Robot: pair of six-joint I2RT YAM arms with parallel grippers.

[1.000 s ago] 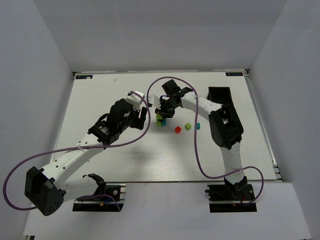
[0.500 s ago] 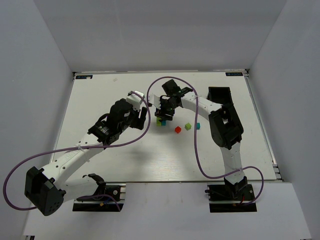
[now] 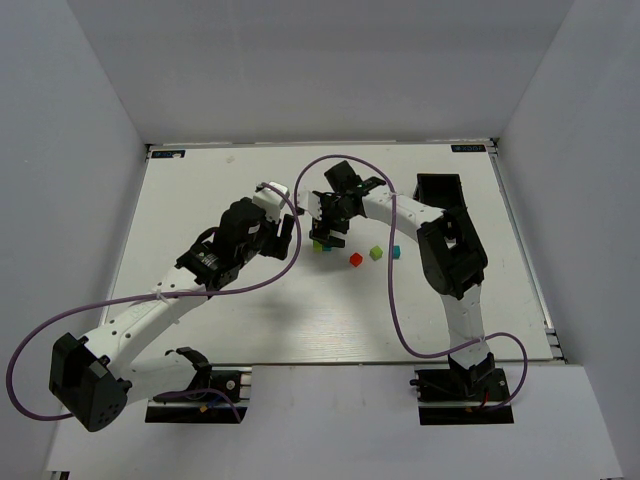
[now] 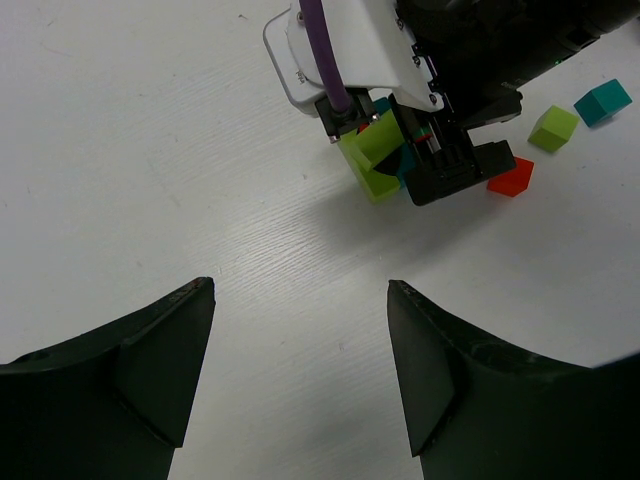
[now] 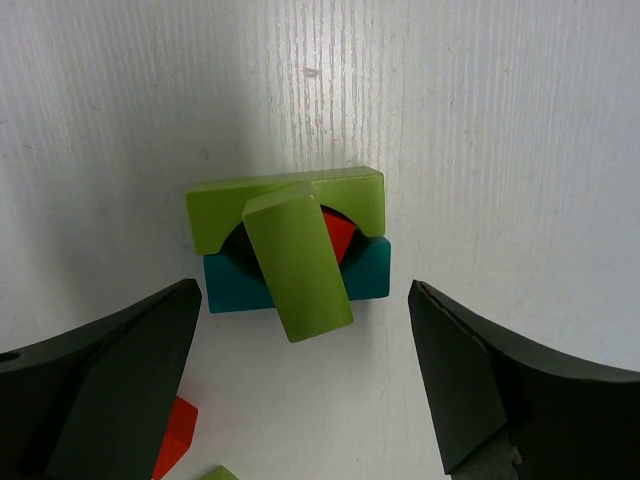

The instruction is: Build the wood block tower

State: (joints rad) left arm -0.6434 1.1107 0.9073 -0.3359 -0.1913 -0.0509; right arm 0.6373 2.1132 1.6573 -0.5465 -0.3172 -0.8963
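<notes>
The left gripper hangs nearest, its jaws open with nothing between them, only bare table below; the tower lies beyond it and a little to its right, well clear of its fingers. The right gripper stands directly over the tower with its jaws spread wide; one finger is on each side of the stack, a strip of table shows between each finger and the blocks, and neither finger touches or grips anything.

From the left wrist view that gripper's black body and a purple cable cover the far side of the stack, so only its near faces show. Three loose cubes lie on the table to the tower's right, apart from it and from each other: a red cube closest, then a lime cube, then a teal cube farthest out.

Seen from above, the tower rests on a teal bar with a lime bar lying just beyond and parallel to it; both run across, from finger to finger. A red piece shows between them. A second lime block sits on top, its long axis crossing the lower two at a slight slant; whether it lies flat or leans I cannot tell.
</notes>
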